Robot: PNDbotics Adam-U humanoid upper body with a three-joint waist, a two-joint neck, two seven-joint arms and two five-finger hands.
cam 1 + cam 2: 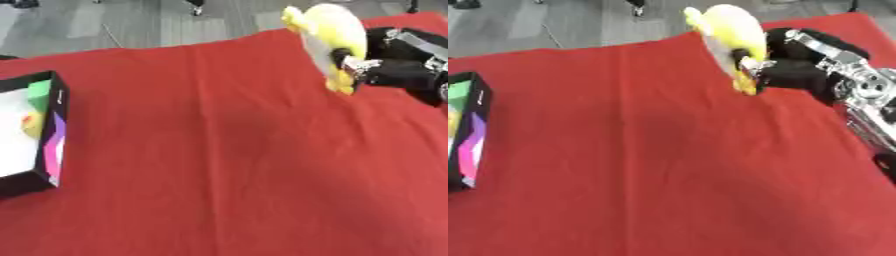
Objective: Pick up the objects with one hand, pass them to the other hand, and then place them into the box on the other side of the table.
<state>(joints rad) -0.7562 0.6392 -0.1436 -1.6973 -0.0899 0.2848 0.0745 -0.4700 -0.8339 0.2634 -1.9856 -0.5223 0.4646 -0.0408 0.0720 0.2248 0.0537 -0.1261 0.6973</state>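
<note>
Red cloth (219,150) covers my table; grey floor (131,20) shows beyond its far edge; my right robot hand (789,65) comes in from the upper right, fingers curled round a yellow plush toy (730,35) held above the cloth, its shape blurred; the black box (54,135) sits at the left, cut off by the frame, something yellow (31,124) inside.

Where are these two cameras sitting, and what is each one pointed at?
Left eye view: in the robot's head, looking down at the red cloth; the black box shows only in part, and the right hand at upper right.
Right eye view: beside it, same aim; more of the silver right arm, less box.
Both show that hand holding the yellow toy.
</note>
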